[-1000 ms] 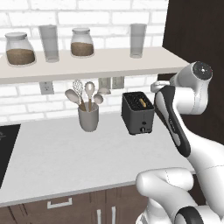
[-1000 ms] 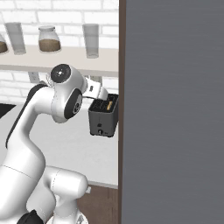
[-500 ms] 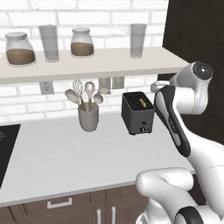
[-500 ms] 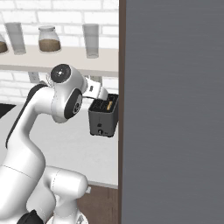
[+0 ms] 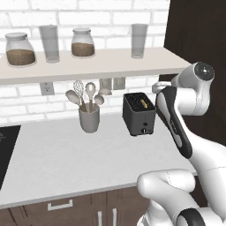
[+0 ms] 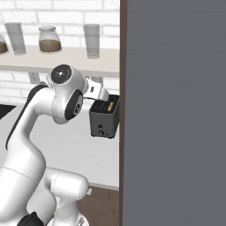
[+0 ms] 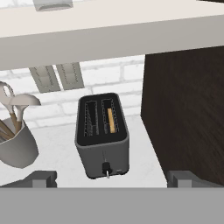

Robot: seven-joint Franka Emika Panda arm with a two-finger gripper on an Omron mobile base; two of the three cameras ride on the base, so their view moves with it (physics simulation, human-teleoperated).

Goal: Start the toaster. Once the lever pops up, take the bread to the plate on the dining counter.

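The dark grey toaster [image 5: 139, 115] [image 6: 104, 119] stands on the white worktop against the brick wall. Its narrow front face with the small lever knob [image 7: 105, 168] looks toward me. The bread [image 7: 111, 120] [image 5: 144, 104], a tan slice, sits edge-up in the right-hand slot, and the other slot is bare. My gripper [image 7: 113, 178] hovers above and in front of the toaster. It is open, with its fingertips [image 7: 41, 177] far apart and nothing between them. The plate and the dining counter are out of view.
A grey crock of utensils [image 5: 89, 119] [image 7: 15, 146] stands left of the toaster. A shelf [image 5: 88, 66] with jars and glasses hangs low over it. A dark cabinet side [image 7: 183, 109] rises close on the toaster's right. A black cooktop [image 5: 6, 145] lies far left.
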